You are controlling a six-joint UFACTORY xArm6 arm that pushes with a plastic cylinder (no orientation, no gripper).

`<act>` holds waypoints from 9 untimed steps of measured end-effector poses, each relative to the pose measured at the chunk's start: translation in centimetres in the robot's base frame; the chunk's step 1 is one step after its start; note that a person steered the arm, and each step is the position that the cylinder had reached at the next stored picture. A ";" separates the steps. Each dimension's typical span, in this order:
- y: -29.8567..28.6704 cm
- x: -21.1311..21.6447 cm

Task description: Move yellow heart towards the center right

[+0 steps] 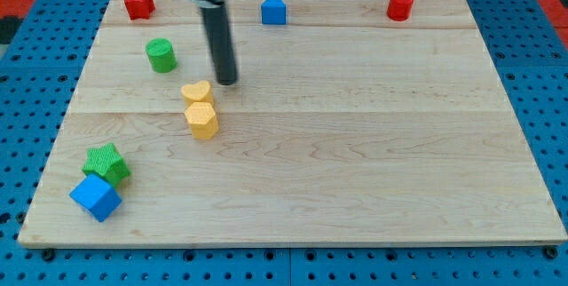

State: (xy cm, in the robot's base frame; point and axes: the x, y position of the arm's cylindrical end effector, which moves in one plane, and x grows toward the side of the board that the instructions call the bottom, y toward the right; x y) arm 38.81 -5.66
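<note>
The yellow heart (197, 91) lies left of the board's centre, touching a yellow hexagon (202, 119) just below it. My tip (227, 80) is moving low over the board just right of and slightly above the heart, a small gap away. The dark rod rises from it to the view's top.
A green cylinder (161, 55) stands upper left of the heart. A red block (138, 3), a blue house-shaped block (273, 9) and a red cylinder (400, 4) line the top edge. A green star (107, 163) and a blue cube (95, 196) sit at bottom left. The wooden board (373, 144) lies on blue pegboard.
</note>
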 end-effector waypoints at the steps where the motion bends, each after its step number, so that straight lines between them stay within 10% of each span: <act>1: -1.4 -0.3; 3: -15.3 3.0; 6: 10.5 3.2; 8: 5.9 5.8; 9: 13.8 7.2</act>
State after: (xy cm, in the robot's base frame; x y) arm 45.99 8.14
